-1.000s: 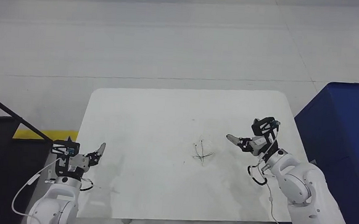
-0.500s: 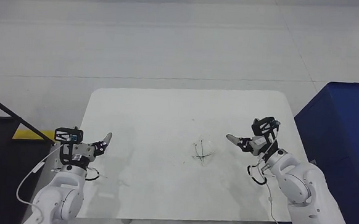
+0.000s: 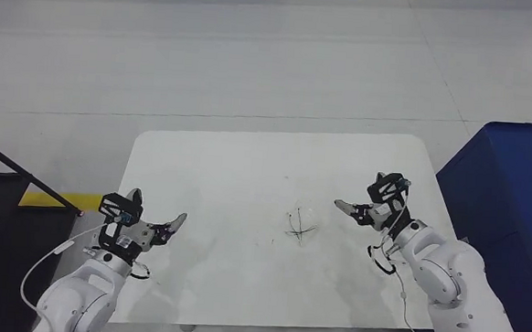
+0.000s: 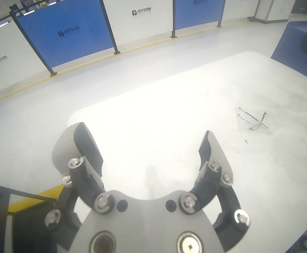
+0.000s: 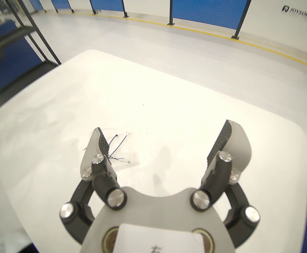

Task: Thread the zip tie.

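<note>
A few thin black zip ties (image 3: 299, 225) lie crossed near the middle of the white table (image 3: 248, 165), seemingly on a small clear sheet. In the left wrist view the zip ties (image 4: 254, 119) sit well off from my left gripper (image 4: 144, 130), which is open and holds nothing. From above, the left gripper (image 3: 156, 210) hovers over the table's near left part. My right gripper (image 3: 367, 195) is open and holds nothing, a short way right of the ties. In the right wrist view the zip ties (image 5: 117, 146) lie just beside one fingertip (image 5: 99, 139).
A blue cabinet (image 3: 511, 199) stands against the table's right side. A black rack frame (image 3: 10, 164) rises off the left edge. Blue fence panels (image 4: 72, 31) line the floor beyond the table.
My left gripper has moved from the table's left edge inward, to the right, toward the ties. The right arm has barely shifted.
</note>
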Robot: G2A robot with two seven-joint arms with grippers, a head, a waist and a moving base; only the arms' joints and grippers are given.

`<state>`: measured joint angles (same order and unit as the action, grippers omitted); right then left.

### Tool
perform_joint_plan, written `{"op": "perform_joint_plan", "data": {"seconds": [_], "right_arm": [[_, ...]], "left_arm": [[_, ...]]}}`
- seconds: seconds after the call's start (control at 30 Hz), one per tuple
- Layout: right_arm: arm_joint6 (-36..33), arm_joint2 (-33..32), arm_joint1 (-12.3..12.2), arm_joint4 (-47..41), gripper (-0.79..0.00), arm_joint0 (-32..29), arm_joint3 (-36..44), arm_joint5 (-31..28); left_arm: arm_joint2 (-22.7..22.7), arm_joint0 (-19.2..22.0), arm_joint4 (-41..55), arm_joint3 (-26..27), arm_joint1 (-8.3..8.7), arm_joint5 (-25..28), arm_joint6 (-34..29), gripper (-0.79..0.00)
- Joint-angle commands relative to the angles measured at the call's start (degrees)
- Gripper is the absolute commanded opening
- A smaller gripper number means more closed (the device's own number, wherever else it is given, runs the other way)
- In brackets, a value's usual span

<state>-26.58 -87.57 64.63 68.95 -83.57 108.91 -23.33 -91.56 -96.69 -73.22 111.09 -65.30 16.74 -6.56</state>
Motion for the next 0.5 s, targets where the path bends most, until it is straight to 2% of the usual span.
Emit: {"op": "perform_joint_plan", "data": {"seconds": [0.0,0.1,0.17,0.23,0.3,0.33,0.47], "right_arm": [[-12.46,2.3,-0.15,-4.36,0.0,2.27,1.76,-4.05],[-34.52,7.06,-0.07,-14.28,0.0,11.42,1.33,-3.24],[-45.55,11.16,0.26,-21.86,0.0,18.97,-0.82,-1.81],[-54.2,14.94,0.85,-29.09,0.0,26.3,-5.72,2.66],[-60.64,18.52,1.43,-33.34,0.0,32.64,-10.14,6.26],[-61.38,19.48,1.56,-33.56,0.0,34.31,-10.97,7.02],[-61.38,19.48,1.56,-33.56,0.0,34.31,-10.97,7.02]], "left_arm": [[0.04,0.03,0.23,-0.04,-0.01,-0.14,-0.02,0.0],[0.04,0.03,0.23,-0.04,-0.01,-0.14,-0.02,0.0],[0.04,0.03,0.23,-0.04,-0.01,-0.14,-0.02,0.0],[0.04,0.03,0.23,-0.04,-0.01,-0.14,-0.02,0.0],[0.04,0.03,0.23,-0.04,-0.01,-0.14,-0.02,0.0],[0.04,0.03,0.23,-0.04,-0.01,-0.14,-0.02,0.0],[0.04,0.03,0.23,-0.04,-0.01,-0.14,-0.02,0.0]]}}
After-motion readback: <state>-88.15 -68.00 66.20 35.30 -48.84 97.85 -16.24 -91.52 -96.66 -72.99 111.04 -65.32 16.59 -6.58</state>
